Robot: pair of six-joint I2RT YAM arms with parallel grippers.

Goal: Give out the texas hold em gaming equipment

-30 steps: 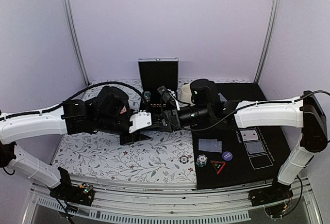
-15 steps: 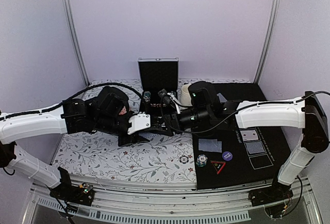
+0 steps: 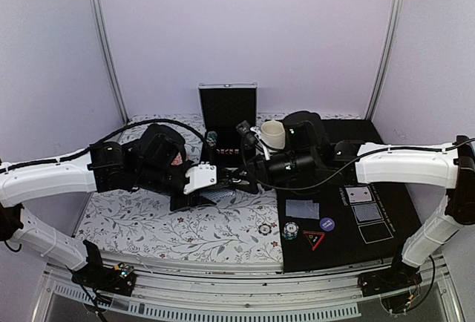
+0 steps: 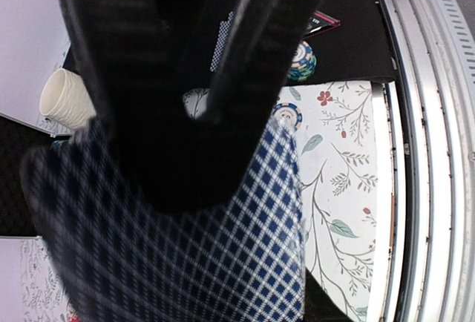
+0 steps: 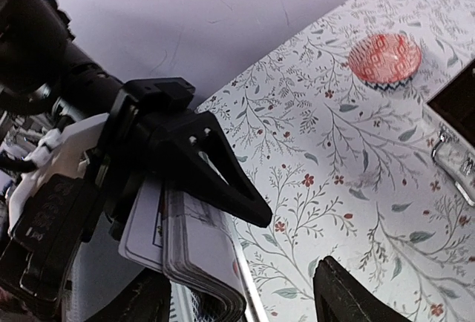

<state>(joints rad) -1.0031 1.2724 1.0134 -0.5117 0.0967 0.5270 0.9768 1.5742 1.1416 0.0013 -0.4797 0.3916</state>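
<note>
Cards (image 5: 194, 251) sit pinched in my left gripper (image 3: 217, 193), their edge pointing toward my right gripper (image 3: 249, 179), just beside them, jaws apart, holding nothing.

Pale lilac walls (image 3: 245, 25) and aluminium posts (image 3: 104, 40) enclose a floral-clothed table (image 3: 148, 225).

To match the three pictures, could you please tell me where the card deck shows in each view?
Top external: the deck is at centre, above the floral cloth.
Left wrist: the deck fills the lower left, checked back showing; the cloth is at right.
Right wrist: the deck is at lower left, seen edge-on; the cloth is at right.
Shared landmark: the floral cloth.
</note>
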